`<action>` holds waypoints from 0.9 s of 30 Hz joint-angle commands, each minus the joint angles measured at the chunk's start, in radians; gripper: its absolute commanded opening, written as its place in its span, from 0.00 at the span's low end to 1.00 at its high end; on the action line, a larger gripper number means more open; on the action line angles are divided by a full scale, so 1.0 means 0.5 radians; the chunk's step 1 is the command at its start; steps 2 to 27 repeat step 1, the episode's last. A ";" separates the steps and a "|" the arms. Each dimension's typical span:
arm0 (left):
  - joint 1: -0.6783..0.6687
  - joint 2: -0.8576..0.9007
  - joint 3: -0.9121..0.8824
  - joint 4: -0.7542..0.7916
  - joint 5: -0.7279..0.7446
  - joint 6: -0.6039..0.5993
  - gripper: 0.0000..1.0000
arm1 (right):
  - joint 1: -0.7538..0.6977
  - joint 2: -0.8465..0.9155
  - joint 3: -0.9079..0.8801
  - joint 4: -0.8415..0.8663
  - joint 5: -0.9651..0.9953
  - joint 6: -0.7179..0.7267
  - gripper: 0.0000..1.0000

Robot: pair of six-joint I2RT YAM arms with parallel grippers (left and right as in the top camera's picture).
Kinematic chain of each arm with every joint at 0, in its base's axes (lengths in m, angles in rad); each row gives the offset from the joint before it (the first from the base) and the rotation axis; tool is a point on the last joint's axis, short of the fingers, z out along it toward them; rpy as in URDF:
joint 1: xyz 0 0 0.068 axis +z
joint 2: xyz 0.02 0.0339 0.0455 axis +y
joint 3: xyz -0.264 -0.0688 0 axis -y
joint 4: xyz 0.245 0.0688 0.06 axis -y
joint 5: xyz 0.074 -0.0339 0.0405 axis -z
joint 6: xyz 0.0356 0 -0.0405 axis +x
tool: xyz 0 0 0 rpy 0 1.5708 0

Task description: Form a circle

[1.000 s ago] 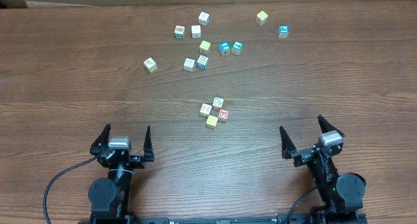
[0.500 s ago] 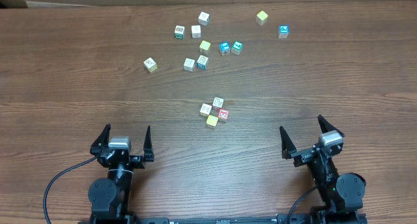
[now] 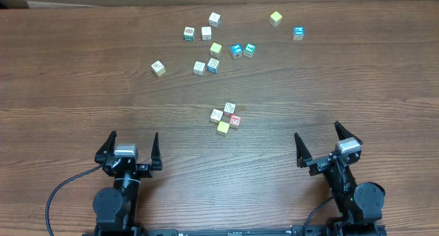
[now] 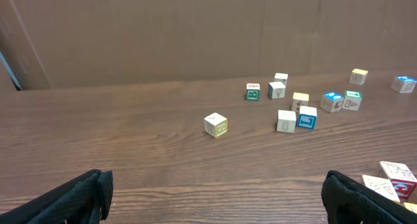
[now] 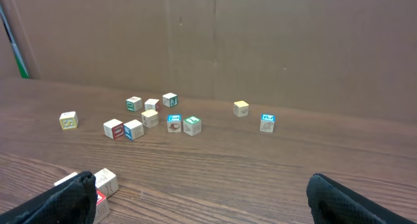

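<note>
The circle [image 3: 226, 117] is lying on the bench [image 3: 68, 92], ahead, between both arms. Left gripper [image 3: 134, 134] and right gripper [image 3: 316, 130], equally near, are resting, jaws released.

Left arm [image 3: 121, 175], right arm [image 3: 341, 171]: jaws apart

table [image 3: 68, 92]: dark wood grain, satin | circle [image 3: 226, 117]: wooden cubes, printed faces | backdrop [image 4: 163, 35]: matt cardboard

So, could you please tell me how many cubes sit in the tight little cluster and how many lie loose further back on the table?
Cubes in the circle: 4
Loose cubes: 11
Total: 15
</note>
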 commanded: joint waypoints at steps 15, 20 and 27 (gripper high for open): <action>-0.006 -0.022 -0.008 -0.004 -0.004 0.033 1.00 | -0.004 -0.021 -0.020 0.011 -0.001 -0.008 1.00; -0.006 -0.022 -0.008 -0.004 -0.004 0.033 1.00 | -0.004 -0.021 -0.020 0.011 -0.001 -0.008 1.00; -0.006 -0.022 -0.008 -0.004 -0.004 0.033 1.00 | -0.004 -0.021 -0.020 0.011 -0.001 -0.008 1.00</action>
